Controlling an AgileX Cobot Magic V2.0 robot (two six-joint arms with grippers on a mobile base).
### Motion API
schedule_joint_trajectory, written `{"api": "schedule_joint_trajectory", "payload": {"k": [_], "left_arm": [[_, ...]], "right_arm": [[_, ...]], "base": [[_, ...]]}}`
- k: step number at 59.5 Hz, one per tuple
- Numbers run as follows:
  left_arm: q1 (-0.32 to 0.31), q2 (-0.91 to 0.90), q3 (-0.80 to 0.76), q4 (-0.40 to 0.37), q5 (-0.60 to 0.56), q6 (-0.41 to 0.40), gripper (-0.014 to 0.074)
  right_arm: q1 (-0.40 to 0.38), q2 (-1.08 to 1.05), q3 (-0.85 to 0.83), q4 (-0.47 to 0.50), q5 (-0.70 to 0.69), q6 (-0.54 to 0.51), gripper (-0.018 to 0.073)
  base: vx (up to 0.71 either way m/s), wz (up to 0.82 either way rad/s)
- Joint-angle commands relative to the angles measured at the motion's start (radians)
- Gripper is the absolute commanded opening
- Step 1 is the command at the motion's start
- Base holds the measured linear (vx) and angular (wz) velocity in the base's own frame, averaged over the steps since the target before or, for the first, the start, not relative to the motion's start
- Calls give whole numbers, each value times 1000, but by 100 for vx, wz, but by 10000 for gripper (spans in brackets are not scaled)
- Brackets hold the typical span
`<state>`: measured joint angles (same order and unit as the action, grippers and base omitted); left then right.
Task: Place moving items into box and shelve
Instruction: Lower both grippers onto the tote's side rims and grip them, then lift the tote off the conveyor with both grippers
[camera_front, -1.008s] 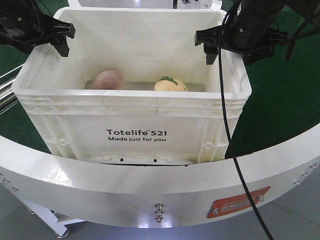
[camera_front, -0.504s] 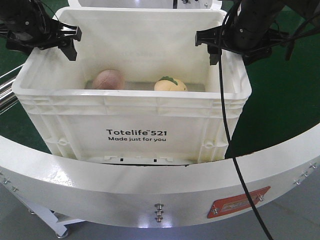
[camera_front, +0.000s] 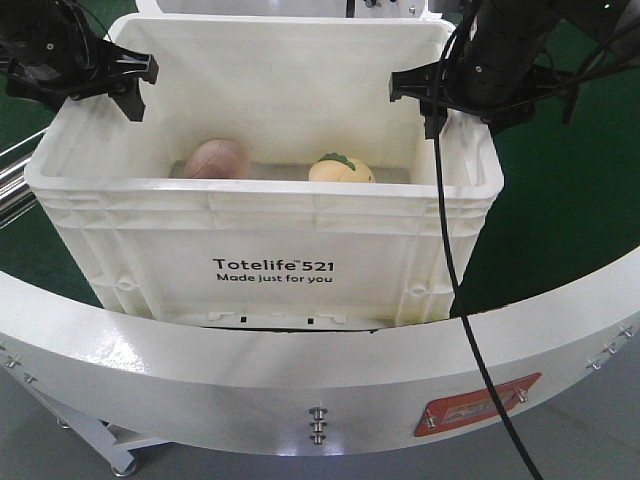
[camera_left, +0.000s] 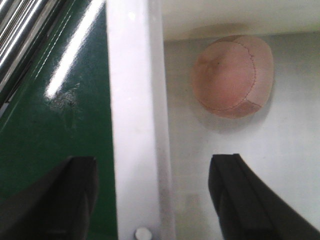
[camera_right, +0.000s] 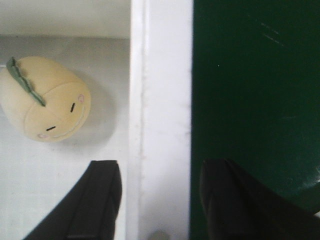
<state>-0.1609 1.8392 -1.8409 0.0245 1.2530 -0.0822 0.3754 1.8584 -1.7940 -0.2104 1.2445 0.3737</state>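
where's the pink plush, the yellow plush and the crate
pinkish-brown plush fruit (camera_left: 232, 75), left wrist view, centre of its body
yellow plush fruit (camera_right: 59, 114), right wrist view, its face
white crate (camera_front: 140, 250), front-facing view, front wall

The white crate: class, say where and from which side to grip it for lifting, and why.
Grip the thick rim of the crate on its two side walls, from above. It is wide and open-topped, and the rim fits open jaws: left tool and right tool each straddle it, one finger inside, one outside.
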Motion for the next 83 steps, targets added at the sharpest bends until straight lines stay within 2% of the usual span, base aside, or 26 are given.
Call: {"api": "schedule_joint_trajectory", "payload": {"k": [1,17,28,36,61,74,80,83], "left_arm": [[-3,-53,-31,6,-10,-9,496],[-3,-53,-31,6,-10,-8,269],[-3,-53,-31,6,-10,-8,141],[-3,-53,-31,6,-10,-8,87],[-3,-144,-35,6,-20,-6,63],[-8,-229,-35,6,-43,26,64],[-18,-273,-29,14,-51,12,64],[-29,-300,-13,41,-64,-15,64]], "right_arm": [[-7,-46,-31,-19,-29,-12,324],[-7,-54,-31,-22,-25,-26,184],[-7,-54,-31,-21,-24,-26,141],[-7,-54,-31,-22,-25,-26,128],[-3,-162,-31,-26,-59,-59,126],[-3,-254,-31,-39,-86,-78,126],[-3,-288,-29,-54,-70,-78,126],[-3,-306,-27,-55,-61,-78,126]], "base": [[0,0],[0,0],[0,0],[0,0],[0,0],[0,0],[0,0],[0,0]]}}
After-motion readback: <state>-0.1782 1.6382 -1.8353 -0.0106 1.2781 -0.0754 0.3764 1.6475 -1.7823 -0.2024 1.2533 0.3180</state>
